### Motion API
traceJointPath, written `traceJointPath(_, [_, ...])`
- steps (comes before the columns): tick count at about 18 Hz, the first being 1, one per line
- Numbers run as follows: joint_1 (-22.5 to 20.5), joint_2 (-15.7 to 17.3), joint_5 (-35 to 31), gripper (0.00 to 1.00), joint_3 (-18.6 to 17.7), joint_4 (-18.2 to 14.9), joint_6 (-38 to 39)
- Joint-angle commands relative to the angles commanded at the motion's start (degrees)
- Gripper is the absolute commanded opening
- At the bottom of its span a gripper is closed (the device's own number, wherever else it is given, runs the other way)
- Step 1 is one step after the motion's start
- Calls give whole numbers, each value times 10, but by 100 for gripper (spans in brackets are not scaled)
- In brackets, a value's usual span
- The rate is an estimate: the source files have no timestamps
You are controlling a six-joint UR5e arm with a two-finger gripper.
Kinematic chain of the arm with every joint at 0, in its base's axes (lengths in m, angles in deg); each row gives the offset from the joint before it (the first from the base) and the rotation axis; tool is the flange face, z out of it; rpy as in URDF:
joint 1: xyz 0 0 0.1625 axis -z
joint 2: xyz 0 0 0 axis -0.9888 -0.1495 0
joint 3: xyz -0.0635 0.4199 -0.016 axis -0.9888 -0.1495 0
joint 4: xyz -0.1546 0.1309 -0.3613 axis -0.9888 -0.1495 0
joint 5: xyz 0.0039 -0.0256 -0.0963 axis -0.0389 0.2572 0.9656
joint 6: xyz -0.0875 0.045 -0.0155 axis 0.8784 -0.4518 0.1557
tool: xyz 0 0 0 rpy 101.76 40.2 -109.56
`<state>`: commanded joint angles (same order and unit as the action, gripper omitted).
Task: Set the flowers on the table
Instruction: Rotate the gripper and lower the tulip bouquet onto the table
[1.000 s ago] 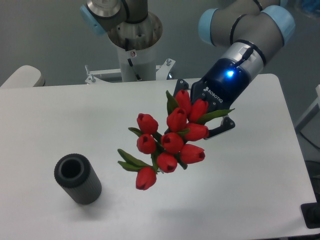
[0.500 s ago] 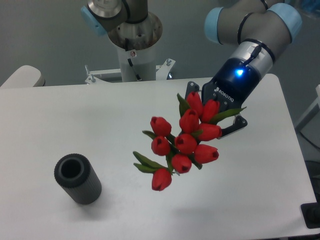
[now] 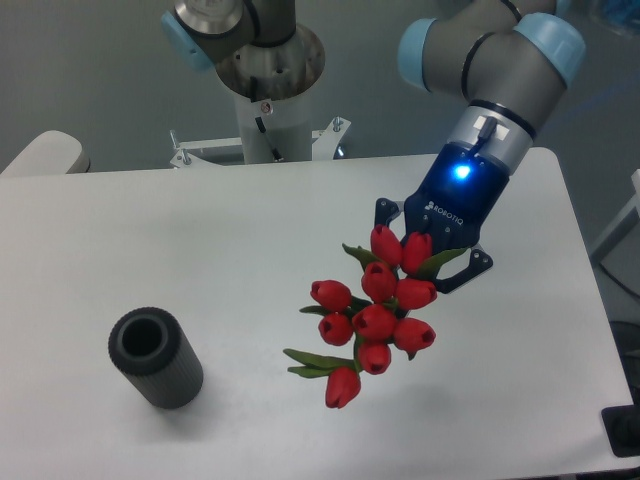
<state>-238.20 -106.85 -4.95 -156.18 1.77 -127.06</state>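
The flowers (image 3: 375,318), several red tulip buds with green leaves, hang in the air over the right half of the white table (image 3: 150,240), buds pointing toward the camera and down-left. Their stems run up behind the buds and are hidden. My gripper (image 3: 430,255) sits just behind and above the bunch, its black fingers (image 3: 468,270) showing on either side, shut on the hidden stems. The flowers appear to be held above the tabletop, not resting on it.
A dark grey ribbed cylinder (image 3: 155,357) stands on the table at front left. The arm's base column (image 3: 268,110) rises behind the far edge. The table's right edge (image 3: 590,300) lies close to the gripper.
My gripper has carried the flowers to the right and toward the front of the table, and lower. The bunch now points more steeply down. The cylinder has not moved.
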Motion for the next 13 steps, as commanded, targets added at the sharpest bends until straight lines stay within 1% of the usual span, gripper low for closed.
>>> traceJointPath(4, [11,33,-103,36,-36,0,-43])
traceJointPath(7, [44,46,-212,36,-54,1,-73])
traceJointPath(10, [91,35,-302,36,-63,1,-81])
traceJointPath(12, [115,18,-359,36,-68,1,-81])
traceJointPath(13, [135,6,-415,36,-69,2,-84])
